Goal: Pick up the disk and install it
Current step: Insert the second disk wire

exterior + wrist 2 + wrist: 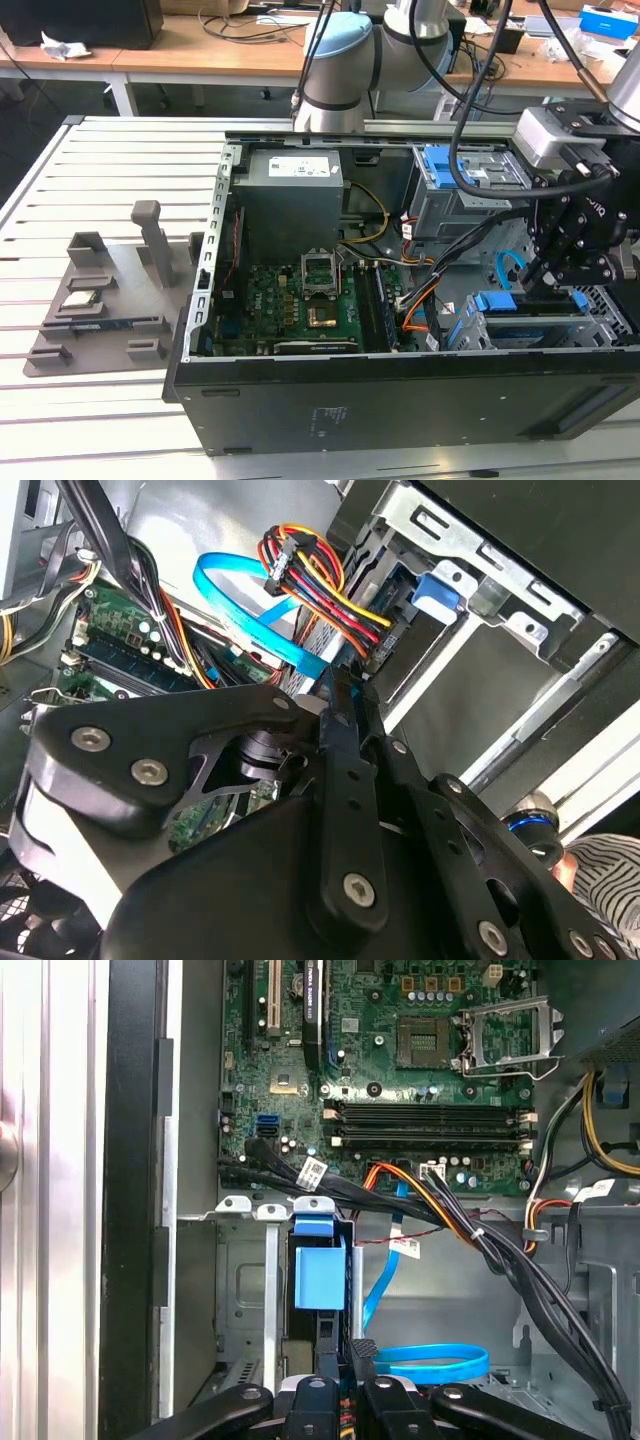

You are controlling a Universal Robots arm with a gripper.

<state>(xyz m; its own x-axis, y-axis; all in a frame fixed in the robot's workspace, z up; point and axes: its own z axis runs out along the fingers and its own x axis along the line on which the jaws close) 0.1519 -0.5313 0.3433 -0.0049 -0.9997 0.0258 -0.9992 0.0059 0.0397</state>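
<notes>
disk [319, 1278] | blue carrier frame | upright in drive bay

Slatted white table [110, 160], open computer case [400, 400], grey fixture tray [100, 300]

A pale slatted metal worktable [110, 160] fills the foreground, a dark floor [55, 100] shows beyond it, and along the back runs a wooden bench [190, 55] on white legs, strewn with cables [235, 22] and crumpled paper [62, 45].
</notes>
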